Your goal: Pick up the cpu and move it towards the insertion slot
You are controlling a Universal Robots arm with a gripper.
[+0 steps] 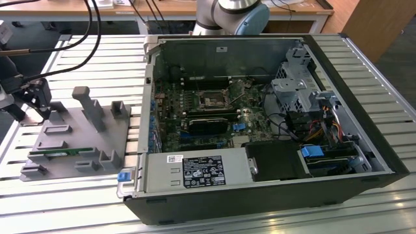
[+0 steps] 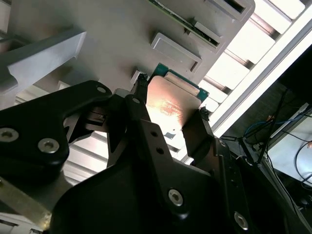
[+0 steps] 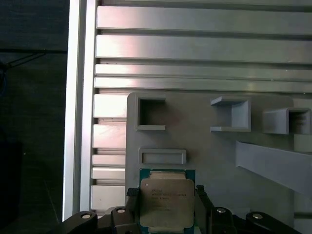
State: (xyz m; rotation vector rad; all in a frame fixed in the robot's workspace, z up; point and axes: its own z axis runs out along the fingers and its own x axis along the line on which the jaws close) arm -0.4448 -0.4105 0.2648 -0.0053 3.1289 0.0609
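1. a slatted aluminium tabletop point(image 1: 91, 58) carries an open computer case point(image 1: 383, 156). toward the exterior view's left it also carries a grey fixture plate point(image 1: 85, 141) with moulded pockets, and a green memory stick point(image 1: 62, 153) lies in one of them.
2. the insertion slot point(image 1: 213, 100) sits on the motherboard point(image 1: 195, 114) inside the case, uncovered and well apart from the plate.
3. the pincer point(image 1: 32, 100) hangs over the plate's edge on the exterior view's left. in both wrist views the cpu point(image 3: 165, 197) lies flat between its black fingers point(image 3: 201, 201). the silver top faces the cameras and the green rim shows along one edge.
4. the pincer is set at the chip's width and looks clamped on the cpu, one finger against each of two opposite edges. the contact seems to be on the rim, not on the metal top.
5. the chip is clear of the plate; the grey surface lies below it.
6. my judgement of the step in hand:
   - hold the chip level and square, gripped by the edges only and with modest force.
   - keep it clear of the pocket walls and the tall upright point(image 1: 87, 109) on the plate.
   - cross the case wall with height to spare, so the chip neither twists in the fingers nor knocks anything.
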